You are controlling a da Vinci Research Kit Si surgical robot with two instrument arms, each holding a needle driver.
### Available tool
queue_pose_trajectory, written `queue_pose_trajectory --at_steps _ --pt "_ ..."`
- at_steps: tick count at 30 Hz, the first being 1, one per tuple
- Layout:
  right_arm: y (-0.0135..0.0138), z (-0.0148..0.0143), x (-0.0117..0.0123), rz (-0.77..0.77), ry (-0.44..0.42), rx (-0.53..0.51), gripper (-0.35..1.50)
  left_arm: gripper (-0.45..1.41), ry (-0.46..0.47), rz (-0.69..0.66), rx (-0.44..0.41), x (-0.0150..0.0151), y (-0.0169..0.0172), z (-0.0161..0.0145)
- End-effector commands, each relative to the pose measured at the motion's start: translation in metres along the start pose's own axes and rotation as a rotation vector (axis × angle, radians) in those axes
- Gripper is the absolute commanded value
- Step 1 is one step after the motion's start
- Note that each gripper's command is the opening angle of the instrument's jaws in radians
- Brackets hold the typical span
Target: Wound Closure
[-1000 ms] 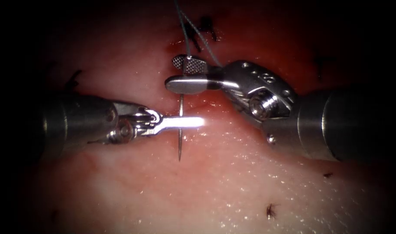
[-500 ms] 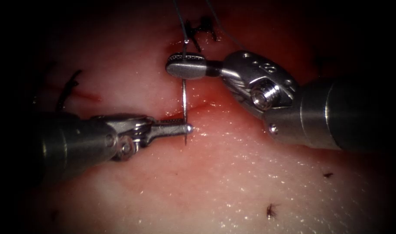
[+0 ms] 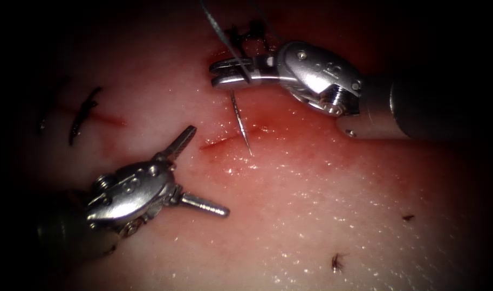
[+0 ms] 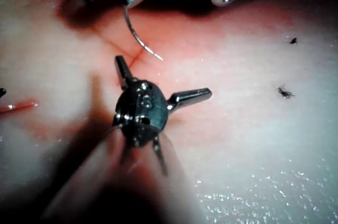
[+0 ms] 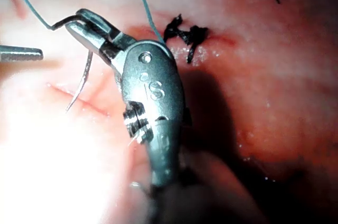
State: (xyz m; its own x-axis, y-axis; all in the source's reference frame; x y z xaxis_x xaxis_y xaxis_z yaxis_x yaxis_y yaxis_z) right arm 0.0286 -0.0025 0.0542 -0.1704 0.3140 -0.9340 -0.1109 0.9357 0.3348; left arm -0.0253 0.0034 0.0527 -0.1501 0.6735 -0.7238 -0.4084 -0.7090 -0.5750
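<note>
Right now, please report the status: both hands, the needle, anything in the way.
Left hand open, holds nothing. Right hand shut on curved steel needle near its thread end. Needle tip free above the tissue's cut. Nothing in the way.

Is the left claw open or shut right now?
Open: the left claw has its jaws spread wide apart above the tissue, holding nothing; the left wrist view shows the same.

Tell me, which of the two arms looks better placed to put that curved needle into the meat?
Probably the right. The right tool grips the needle near its thread end, the point free just above the cut. The left tool holds nothing, jaws spread wide.
</note>
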Motion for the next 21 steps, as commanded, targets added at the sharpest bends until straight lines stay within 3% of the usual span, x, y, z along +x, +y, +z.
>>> queue_pose_trajectory --at_steps 1,3,7,10,12,18,21 --pt "0.0004 0.0006 -0.0013 -0.005 -0.003 -0.010 -0.35 1.40 -0.012 0.045 0.015 -0.0008 0.0001 0.0008" --pt "0.0009 0.0008 -0.0016 -0.008 -0.003 -0.034 -0.35 1.34 -0.014 0.111 0.029 -0.0011 0.0000 0.0011" --pt "0.0018 0.0011 -0.0019 -0.043 -0.019 -0.088 -0.35 1.06 -0.017 0.184 0.055 -0.0019 -0.0002 0.0019" --pt "0.0027 0.0017 -0.0020 -0.073 -0.026 -0.131 -0.35 0.64 -0.008 0.229 0.041 -0.0032 -0.0001 0.0026" --pt "0.0030 0.0019 -0.0022 -0.085 -0.029 -0.139 -0.35 0.25 -0.009 0.270 0.047 -0.0037 0.0000 0.0028" --pt "0.0038 0.0023 -0.0027 -0.122 -0.038 -0.148 -0.35 0.20 -0.019 0.288 0.057 -0.0042 -0.0003 0.0030" --pt "0.0035 0.0022 -0.0033 -0.130 -0.041 -0.147 -0.35 0.15 -0.048 0.233 0.028 -0.0042 -0.0003 0.0029"
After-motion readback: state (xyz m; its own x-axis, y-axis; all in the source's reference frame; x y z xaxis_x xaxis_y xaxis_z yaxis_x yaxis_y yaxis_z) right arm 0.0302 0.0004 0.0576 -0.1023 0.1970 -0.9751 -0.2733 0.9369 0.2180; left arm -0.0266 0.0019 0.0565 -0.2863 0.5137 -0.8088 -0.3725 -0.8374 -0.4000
